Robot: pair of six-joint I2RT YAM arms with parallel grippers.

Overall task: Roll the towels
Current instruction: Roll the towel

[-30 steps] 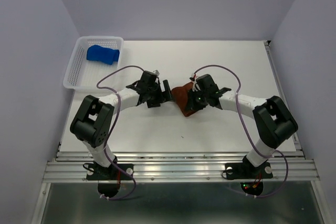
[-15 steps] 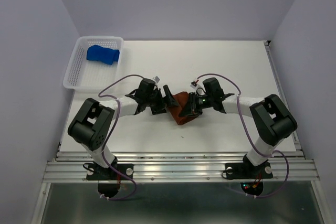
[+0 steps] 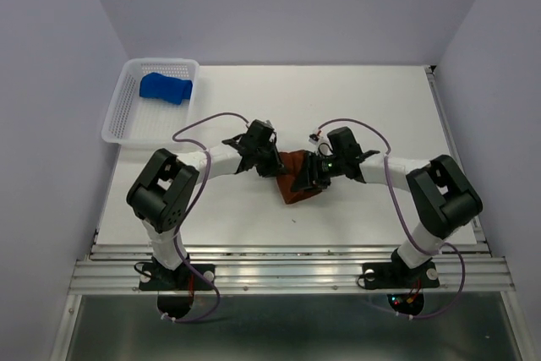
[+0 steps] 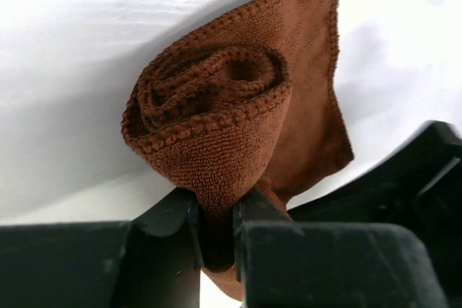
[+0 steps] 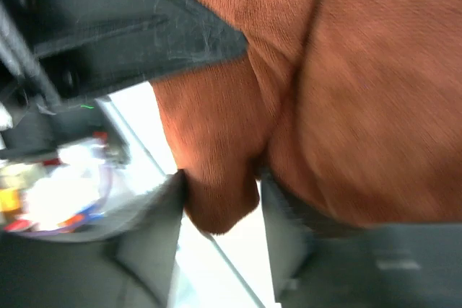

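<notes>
The rust-brown towel (image 3: 296,182) lies bunched near the middle of the table, between my two grippers. In the left wrist view the rust-brown towel (image 4: 216,106) shows a coiled, rolled end. My left gripper (image 4: 215,200) is shut on a fold under that coil and meets the towel's left side in the top view (image 3: 272,163). My right gripper (image 3: 307,177) is at the towel's right side. Its jaws (image 5: 221,178) stand apart with a loose rounded fold of rust-brown towel (image 5: 361,70) between them. The blue towel (image 3: 166,88) sits rolled in the basket.
The white perforated basket (image 3: 125,117) stands at the table's far left, against the left wall. Walls close in the table on three sides. Both arms reach inward, their cables looping above them. The right gripper's black body (image 4: 419,178) shows low on the right in the left wrist view.
My left gripper moved right up to the brown towel and shut on a fold of it. My right gripper's jaws spread wider around their fold. The towel shifted slightly toward me.
</notes>
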